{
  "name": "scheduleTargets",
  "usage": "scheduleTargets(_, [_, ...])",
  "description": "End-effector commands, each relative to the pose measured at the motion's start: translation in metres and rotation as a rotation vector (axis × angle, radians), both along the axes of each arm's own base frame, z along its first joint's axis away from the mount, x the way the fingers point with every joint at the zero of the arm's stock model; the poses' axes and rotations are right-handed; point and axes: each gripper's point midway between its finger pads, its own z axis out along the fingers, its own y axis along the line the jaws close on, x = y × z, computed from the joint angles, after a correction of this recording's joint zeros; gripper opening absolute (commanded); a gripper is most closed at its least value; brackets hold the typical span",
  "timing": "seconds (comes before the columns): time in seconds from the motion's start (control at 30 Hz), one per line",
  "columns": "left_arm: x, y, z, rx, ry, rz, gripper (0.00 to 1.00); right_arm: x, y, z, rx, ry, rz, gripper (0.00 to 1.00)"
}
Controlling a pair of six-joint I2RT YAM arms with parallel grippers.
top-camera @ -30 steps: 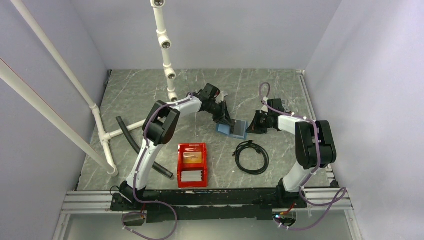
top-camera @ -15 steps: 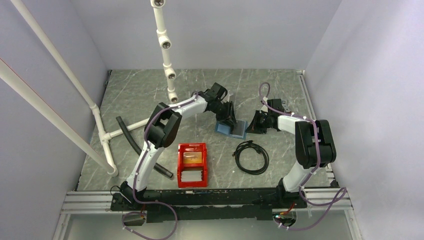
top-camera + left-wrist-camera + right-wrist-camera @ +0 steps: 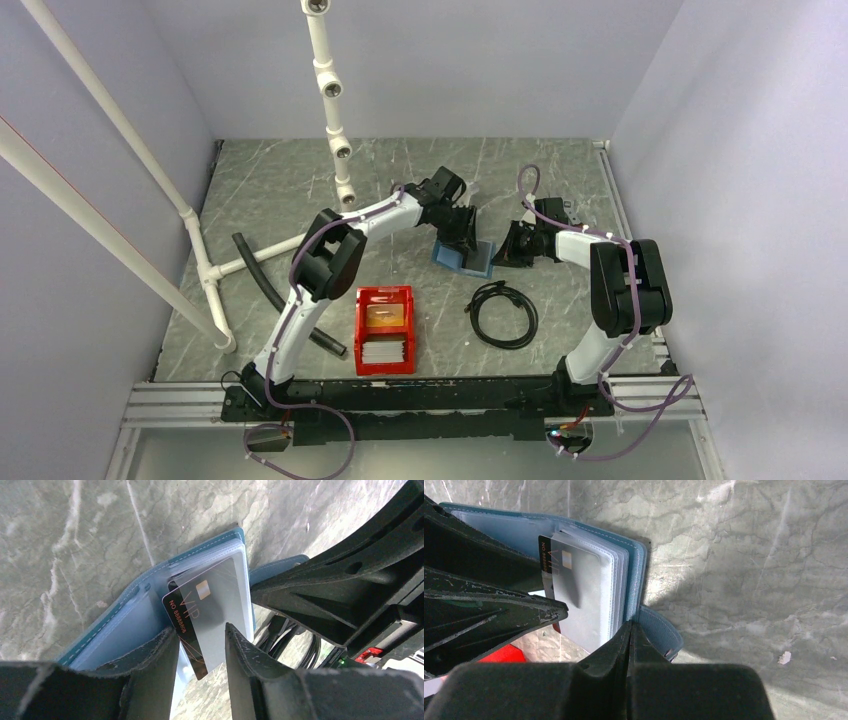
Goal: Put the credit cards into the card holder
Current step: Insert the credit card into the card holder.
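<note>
- The card holder is laid open on the tabletop at the centre, between the two tools, with its lighter blue inside facing up.
- A dark card lettered "VIP" is seen partly slid under a clear sleeve of the card holder; its near end projects from the sleeve.
- The left tool is shown with its fingers apart, one on each side of the projecting end; contact with the card cannot be told.
- The right tool is shown with its fingers together at the right cover edge of the card holder, beside the strap; whether the cover is pinched or only pressed cannot be told.
- The red bin is placed nearer, left of a coiled black cable; an orange-gold card and a whitish stack are held in it.
- Progress is judged early: one card is nearly seated and needs pushing home, and the cards in the red bin are left to be transferred.
</note>
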Motion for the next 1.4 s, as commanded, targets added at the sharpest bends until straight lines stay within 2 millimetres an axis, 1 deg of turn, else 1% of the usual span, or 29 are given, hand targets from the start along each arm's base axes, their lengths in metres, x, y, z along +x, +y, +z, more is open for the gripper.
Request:
scheduleTargets(0.0, [-0.025,-0.036,0.022,-0.096,-0.037,-0.128,0.43,0.01,0.014,0.009,0.044,-0.052,0.038,0.0])
scheduleTargets(0.07, [-0.029,-0.04,0.029,-0.12,-0.037,-0.147,0.43,0.01,0.014,0.008,0.045,-0.05,0.039,0.0])
scheduleTargets(0.13, [-0.028,-0.04,0.035,-0.117,-0.048,-0.147,0.45,0.01,0.014,0.008,0.041,-0.05,0.037,0.0])
scheduleTargets(0.23, [-0.025,-0.029,0.037,-0.051,-0.065,-0.126,0.5,0.01,0.012,0.008,0.029,-0.05,0.032,0.0])
scheduleTargets(0.37, [-0.028,-0.03,0.031,-0.023,-0.027,-0.127,0.52,0.011,0.013,0.008,0.033,-0.05,0.036,0.0])
scheduleTargets(0.5, [-0.037,-0.037,0.018,-0.016,-0.01,-0.148,0.53,0.009,0.014,0.008,0.032,-0.05,0.04,0.0])
scheduleTargets(0.53, [-0.039,-0.04,0.015,-0.018,-0.007,-0.161,0.55,0.009,0.014,0.008,0.031,-0.051,0.042,0.0])
scheduleTargets(0.6, [-0.043,-0.045,0.009,-0.006,-0.016,-0.191,0.74,0.01,0.014,0.009,0.031,-0.055,0.043,0.0])
scheduleTargets(0.63, [-0.045,-0.045,0.004,0.011,-0.022,-0.199,0.78,0.01,0.014,0.009,0.029,-0.055,0.043,0.0])
scheduleTargets(0.7, [-0.045,-0.041,0.001,0.037,-0.016,-0.197,0.79,0.01,0.013,0.009,0.025,-0.051,0.041,0.0])
scheduleTargets(0.73, [-0.042,-0.038,0.002,0.046,-0.017,-0.183,0.85,0.01,0.013,0.008,0.022,-0.051,0.04,0.0])
scheduleTargets(0.77, [-0.04,-0.033,0.002,0.054,-0.016,-0.167,0.86,0.009,0.013,0.008,0.022,-0.05,0.04,0.0])
scheduleTargets(0.8, [-0.037,-0.03,0.007,0.051,-0.026,-0.153,0.87,0.009,0.013,0.007,0.022,-0.048,0.041,0.0])
scheduleTargets(0.87, [-0.032,-0.028,0.025,0.028,-0.057,-0.132,0.85,0.008,0.013,0.005,0.024,-0.043,0.039,0.0])
scheduleTargets(0.93, [-0.027,-0.025,0.039,0.015,-0.078,-0.114,0.83,0.008,0.013,0.005,0.024,-0.041,0.04,0.0])
scheduleTargets(1.0, [-0.025,-0.021,0.047,0.015,-0.097,-0.101,0.76,0.008,0.013,0.005,0.022,-0.041,0.04,0.0])
scheduleTargets(1.07, [-0.024,-0.018,0.048,0.025,-0.104,-0.092,0.68,0.008,0.012,0.006,0.018,-0.045,0.04,0.0])
scheduleTargets(1.13, [-0.026,-0.017,0.043,0.032,-0.089,-0.092,0.64,0.008,0.012,0.006,0.016,-0.044,0.039,0.0])
scheduleTargets(1.17, [-0.027,-0.018,0.04,0.031,-0.078,-0.093,0.63,0.008,0.012,0.006,0.019,-0.043,0.041,0.0])
scheduleTargets(1.27, [-0.034,-0.027,0.036,0.003,-0.051,-0.114,0.68,0.008,0.014,0.006,0.024,-0.046,0.045,0.0])
scheduleTargets(1.3, [-0.036,-0.032,0.037,-0.011,-0.053,-0.127,0.71,0.008,0.015,0.007,0.028,-0.048,0.049,0.0])
scheduleTargets(1.37, [-0.044,-0.046,0.038,-0.033,-0.069,-0.179,0.73,0.008,0.018,0.008,0.034,-0.056,0.061,0.0])
